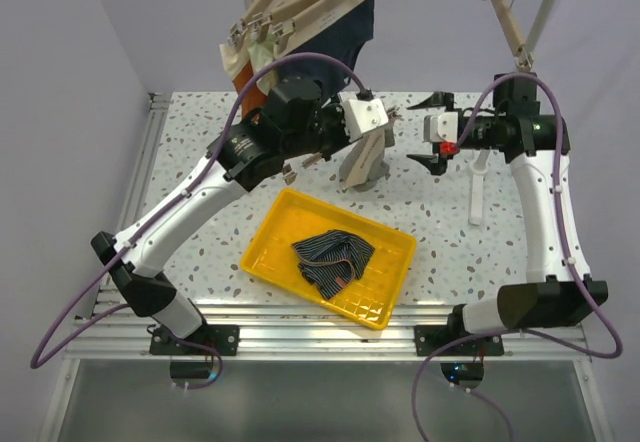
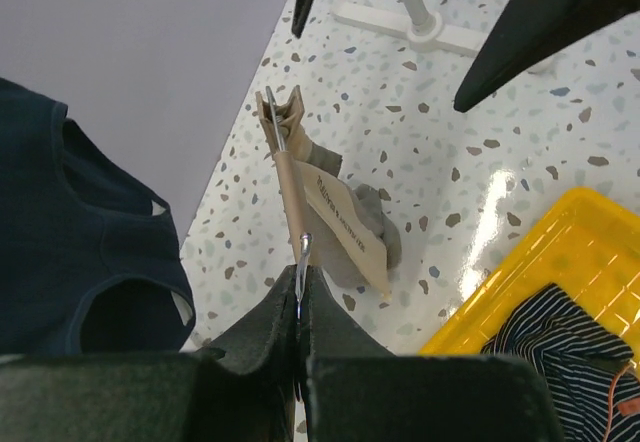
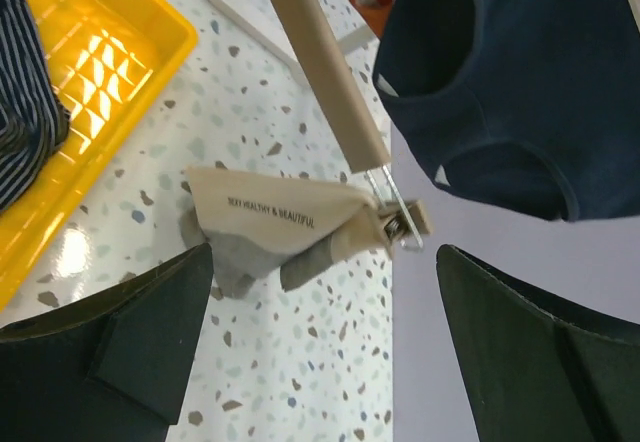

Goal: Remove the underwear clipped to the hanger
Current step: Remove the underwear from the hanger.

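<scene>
My left gripper (image 2: 298,307) pinches the hanger (image 2: 288,177) w/ grey underwear (image 3: 268,230) dangling from one clip; right gripper (image 3: 320,352) spread wide—should close on cloth near clip, tug straight.

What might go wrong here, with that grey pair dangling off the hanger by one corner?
The grey underwear hangs from just one clip of the hanger pinched in the left gripper; a tug could drop it onto the table rather than the yellow tray. The open right gripper has dark fingers beside the cloth and the navy underwear well clear of them, so closing should not snag the wrong piece.
</scene>
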Motion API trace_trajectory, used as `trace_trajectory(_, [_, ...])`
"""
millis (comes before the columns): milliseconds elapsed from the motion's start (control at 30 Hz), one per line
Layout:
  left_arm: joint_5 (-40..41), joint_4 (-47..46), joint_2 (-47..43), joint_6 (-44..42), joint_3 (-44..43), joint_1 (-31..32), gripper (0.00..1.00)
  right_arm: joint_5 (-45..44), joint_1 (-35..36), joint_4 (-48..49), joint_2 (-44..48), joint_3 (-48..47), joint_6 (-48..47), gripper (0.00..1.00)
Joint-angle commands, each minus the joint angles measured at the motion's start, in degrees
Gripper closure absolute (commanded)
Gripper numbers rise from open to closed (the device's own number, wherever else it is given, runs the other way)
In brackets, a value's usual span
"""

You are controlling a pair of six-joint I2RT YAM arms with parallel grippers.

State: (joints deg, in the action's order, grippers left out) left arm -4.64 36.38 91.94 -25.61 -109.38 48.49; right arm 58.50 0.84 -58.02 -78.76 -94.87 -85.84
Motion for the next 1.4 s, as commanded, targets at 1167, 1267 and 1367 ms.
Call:
trace_trajectory(1167, [-2.6,-3.7,-2.8,2.1,2.7,-3.1,1.0,-2.4,8.6,-32.3,-0.9,-1.9,-1.2,0.19])
trace_trajectory(1267, [-2.7,-4.1,-2.2,5.0,1.9,-3.1,1.0,-1.9,11.4,-26.0,1.1,3.2,9.4,0.19])
trace_trajectory(1367, [-2.6,-4.8,-1.7,8.4,1.4,-3.1,1.0,-5.0,14.3,-9.4,6.1,10.2,30.4,0.19])
